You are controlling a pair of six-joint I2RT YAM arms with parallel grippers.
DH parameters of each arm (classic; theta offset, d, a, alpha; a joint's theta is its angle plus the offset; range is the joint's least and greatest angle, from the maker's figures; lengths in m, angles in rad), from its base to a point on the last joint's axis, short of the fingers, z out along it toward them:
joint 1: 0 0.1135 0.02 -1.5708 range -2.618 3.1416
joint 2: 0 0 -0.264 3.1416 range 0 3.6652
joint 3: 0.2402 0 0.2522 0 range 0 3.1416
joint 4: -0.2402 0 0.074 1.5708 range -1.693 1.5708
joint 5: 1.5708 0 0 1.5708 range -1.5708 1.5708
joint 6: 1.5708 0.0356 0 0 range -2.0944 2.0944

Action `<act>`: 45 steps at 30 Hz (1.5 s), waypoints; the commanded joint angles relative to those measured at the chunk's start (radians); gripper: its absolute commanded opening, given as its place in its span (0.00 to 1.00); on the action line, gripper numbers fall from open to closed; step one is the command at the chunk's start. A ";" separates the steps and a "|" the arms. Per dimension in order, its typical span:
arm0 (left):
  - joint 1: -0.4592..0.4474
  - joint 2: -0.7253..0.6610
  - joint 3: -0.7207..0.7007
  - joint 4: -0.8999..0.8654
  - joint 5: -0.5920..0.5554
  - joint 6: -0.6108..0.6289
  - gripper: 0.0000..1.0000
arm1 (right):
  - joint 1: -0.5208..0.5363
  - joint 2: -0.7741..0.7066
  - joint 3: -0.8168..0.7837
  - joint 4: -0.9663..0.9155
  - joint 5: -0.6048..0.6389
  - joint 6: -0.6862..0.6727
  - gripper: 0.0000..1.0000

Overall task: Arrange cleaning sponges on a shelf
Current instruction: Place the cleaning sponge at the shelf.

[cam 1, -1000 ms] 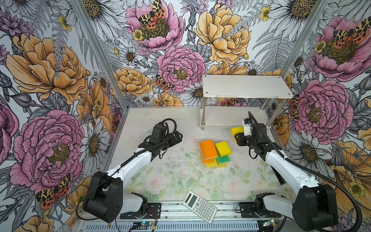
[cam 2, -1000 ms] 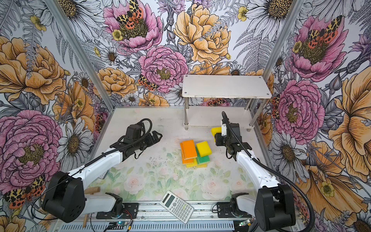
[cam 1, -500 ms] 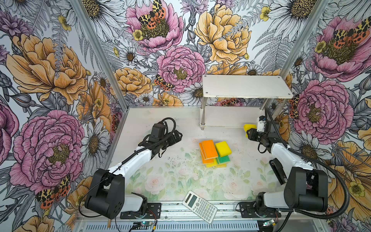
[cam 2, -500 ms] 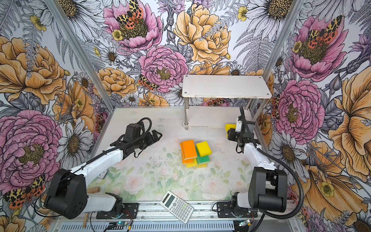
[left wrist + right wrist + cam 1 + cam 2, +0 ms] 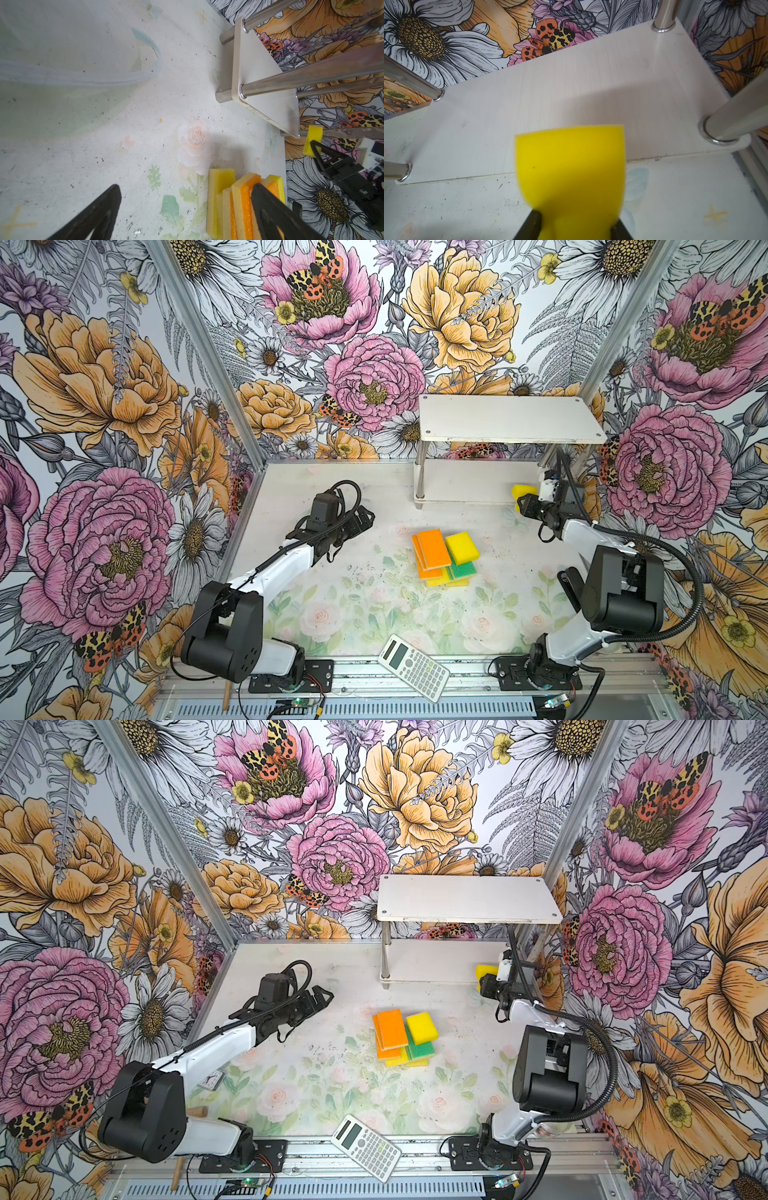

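Note:
A yellow sponge (image 5: 522,491) (image 5: 571,166) is pinched in my right gripper (image 5: 525,502) (image 5: 575,226), which is shut on it. It hangs just in front of the right end of the shelf's (image 5: 507,418) (image 5: 465,898) lower board (image 5: 571,87), a little above the floor. Both boards are bare. Several more sponges (image 5: 444,556) (image 5: 405,1038) (image 5: 241,199), orange, yellow and green-topped, lie stacked mid-table. My left gripper (image 5: 365,517) (image 5: 185,191) hovers left of that pile, open and holding nothing.
A white calculator (image 5: 413,662) (image 5: 365,1148) lies at the front edge of the table. The shelf's metal posts (image 5: 729,124) stand at the corners of its lower board, one close beside the held sponge. The right wall is close behind my right arm.
My right gripper has carried the yellow sponge from beside the pile back and to the right, to the shelf's front right corner. The left arm has hardly moved.

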 commanded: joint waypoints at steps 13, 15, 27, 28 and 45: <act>0.013 0.100 0.119 0.047 0.042 0.007 0.99 | -0.043 0.129 0.105 0.157 0.016 -0.034 0.42; 0.010 0.117 0.127 0.051 0.044 0.002 0.99 | -0.049 0.149 0.134 0.136 0.014 -0.034 0.42; -0.001 0.182 0.187 0.051 0.062 -0.007 0.99 | -0.065 0.233 0.237 0.092 -0.012 -0.001 0.43; 0.001 0.185 0.190 0.051 0.064 -0.007 0.99 | -0.066 0.236 0.241 0.090 -0.012 0.001 0.43; 0.007 0.203 0.206 0.050 0.082 -0.005 0.99 | -0.072 0.326 0.352 -0.014 -0.040 0.064 0.44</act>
